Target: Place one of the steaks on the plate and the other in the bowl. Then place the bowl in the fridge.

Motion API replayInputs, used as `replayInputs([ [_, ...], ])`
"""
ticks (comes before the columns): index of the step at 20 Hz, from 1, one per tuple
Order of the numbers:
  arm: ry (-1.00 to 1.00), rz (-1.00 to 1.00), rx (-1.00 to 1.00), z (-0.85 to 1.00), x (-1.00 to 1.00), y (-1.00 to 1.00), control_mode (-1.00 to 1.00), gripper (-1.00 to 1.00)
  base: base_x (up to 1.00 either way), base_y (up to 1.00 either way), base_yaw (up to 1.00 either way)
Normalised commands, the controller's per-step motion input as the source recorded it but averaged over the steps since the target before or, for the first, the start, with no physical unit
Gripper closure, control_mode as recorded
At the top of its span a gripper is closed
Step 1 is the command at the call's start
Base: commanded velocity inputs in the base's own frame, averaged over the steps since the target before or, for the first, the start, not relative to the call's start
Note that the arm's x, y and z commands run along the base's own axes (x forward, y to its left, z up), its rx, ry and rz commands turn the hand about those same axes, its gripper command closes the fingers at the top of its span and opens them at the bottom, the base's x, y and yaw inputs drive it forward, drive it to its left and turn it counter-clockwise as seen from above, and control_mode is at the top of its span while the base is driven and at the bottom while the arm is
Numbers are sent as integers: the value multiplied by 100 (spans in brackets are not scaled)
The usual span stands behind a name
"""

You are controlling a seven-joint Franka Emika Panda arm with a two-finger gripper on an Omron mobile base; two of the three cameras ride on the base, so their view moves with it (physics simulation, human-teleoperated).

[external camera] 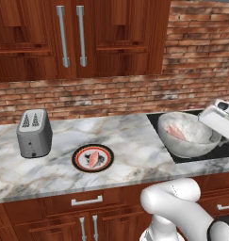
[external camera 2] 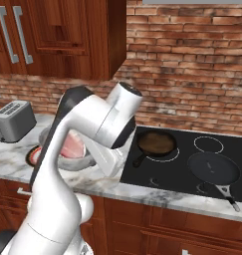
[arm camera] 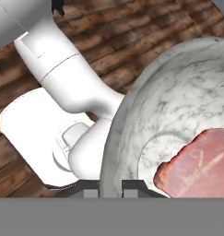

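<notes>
The plate (external camera: pixel 77 159) lies on the marble counter with one pink steak (external camera: pixel 94 159) on it. The speckled bowl (external camera: pixel 191 141) holds the other steak (external camera: pixel 178 133) and hangs to the right, over the cooktop's left edge. My gripper (external camera: pixel 214 133) is shut on the bowl's right rim. In the hand view the bowl (arm camera: pixel 168 92) has its rim running between the fingertips of the gripper (arm camera: pixel 111 186), with the steak (arm camera: pixel 196 161) inside and wooden floor far below. From the right base view the bowl (external camera 2: pixel 67 147) peeks out behind my arm. The fridge is out of view.
A grey toaster (external camera: pixel 34 133) stands at the counter's left. The black cooktop (external camera 2: pixel 192 159) carries two frying pans (external camera 2: pixel 156 143) (external camera 2: pixel 213 169). A brick wall and wooden cabinets (external camera: pixel 69 37) rise behind the counter (external camera: pixel 130 136).
</notes>
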Motion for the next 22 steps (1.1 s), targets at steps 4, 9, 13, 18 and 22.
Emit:
replayInputs([
  [4, 1, 0, -8, 12, -31, 19, -100, 100, 0, 0, 0],
  [9, 6, 0, -12, 0, 0, 37, -100, 100, 0, 0, 0],
  [13, 0, -1, -3, 0, 0, 38, -100, 100, 0, 0, 0],
  [18, -4, 0, 0, -15, -7, 7, -100, 100, 0, 0, 0],
  [22, 0, 0, 0, -12, 0, 0, -100, 100, 0, 0, 0],
])
